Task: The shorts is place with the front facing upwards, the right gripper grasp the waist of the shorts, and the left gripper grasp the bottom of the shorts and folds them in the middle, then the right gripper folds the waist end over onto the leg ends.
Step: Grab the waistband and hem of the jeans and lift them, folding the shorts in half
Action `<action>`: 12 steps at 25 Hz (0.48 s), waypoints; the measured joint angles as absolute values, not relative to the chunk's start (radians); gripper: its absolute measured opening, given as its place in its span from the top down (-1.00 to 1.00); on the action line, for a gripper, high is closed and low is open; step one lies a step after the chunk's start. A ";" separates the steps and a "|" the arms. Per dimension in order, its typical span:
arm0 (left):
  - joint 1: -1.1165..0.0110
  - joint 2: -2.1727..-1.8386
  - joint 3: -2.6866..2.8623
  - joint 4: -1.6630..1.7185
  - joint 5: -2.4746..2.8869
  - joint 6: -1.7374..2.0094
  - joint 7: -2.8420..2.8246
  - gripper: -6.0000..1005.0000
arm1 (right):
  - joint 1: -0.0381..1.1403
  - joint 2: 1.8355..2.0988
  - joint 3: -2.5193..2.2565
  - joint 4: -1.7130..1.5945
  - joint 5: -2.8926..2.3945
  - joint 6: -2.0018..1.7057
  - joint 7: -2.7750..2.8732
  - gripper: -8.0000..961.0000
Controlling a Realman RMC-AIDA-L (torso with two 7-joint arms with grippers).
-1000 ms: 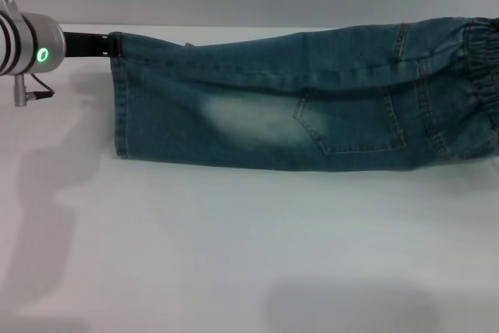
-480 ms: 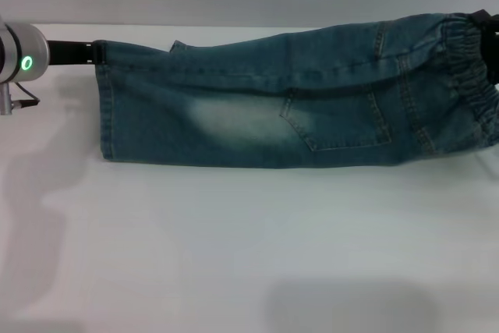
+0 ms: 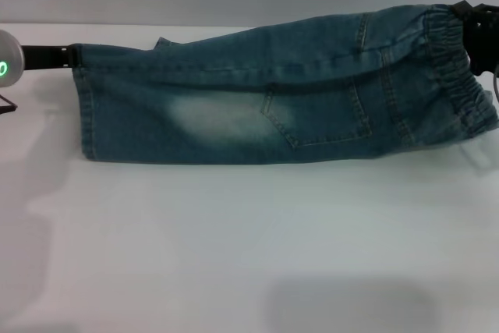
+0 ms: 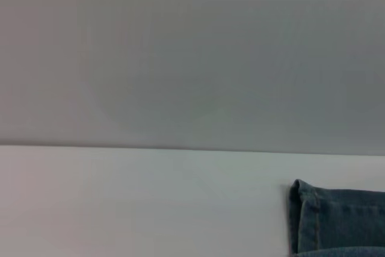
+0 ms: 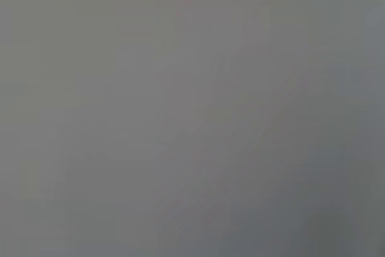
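**Shorts folded lengthwise, held at both ends along the far edge**

The shorts (image 3: 273, 107) are held up by their far edge over the far part of the white worktop (image 3: 249, 247), already doubled along their length, a patch pocket and a pale faded patch facing up. Their long axis runs from the worktop's left edge to its right edge.

The left gripper (image 3: 69, 55) reaches in from the far left corner, its black fingers closed on the bottom of the shorts (image 3: 81, 107) at the upper corner of the hem. The left wrist view shows only a hem corner above the white surface.

The right gripper (image 3: 468, 21) sits at the far right edge, touching the top of the waist of the shorts (image 3: 456, 76); it appears clamped on the gathered band, which looks raised there. The right wrist view shows nothing.

The remaining fold probably turns on this layout: the leg ends lie well apart from the waist, directly leftward along the long axis. The right gripper, nearer the waist, would carry it over towards the left one.
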State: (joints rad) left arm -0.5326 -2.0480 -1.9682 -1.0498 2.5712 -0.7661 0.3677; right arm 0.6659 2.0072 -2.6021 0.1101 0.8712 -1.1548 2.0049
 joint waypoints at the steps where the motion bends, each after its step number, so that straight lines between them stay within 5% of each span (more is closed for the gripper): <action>1: -0.529 -2.048 -1.971 -1.050 2.571 -0.767 0.368 0.95 | 0.667 2.008 -2.602 0.110 0.871 -1.153 2.005 0.95; 12: -0.524 -2.042 -2.013 -1.048 2.571 -0.768 0.406 0.95 | 0.671 2.014 -2.604 0.092 0.870 -1.144 2.005 0.94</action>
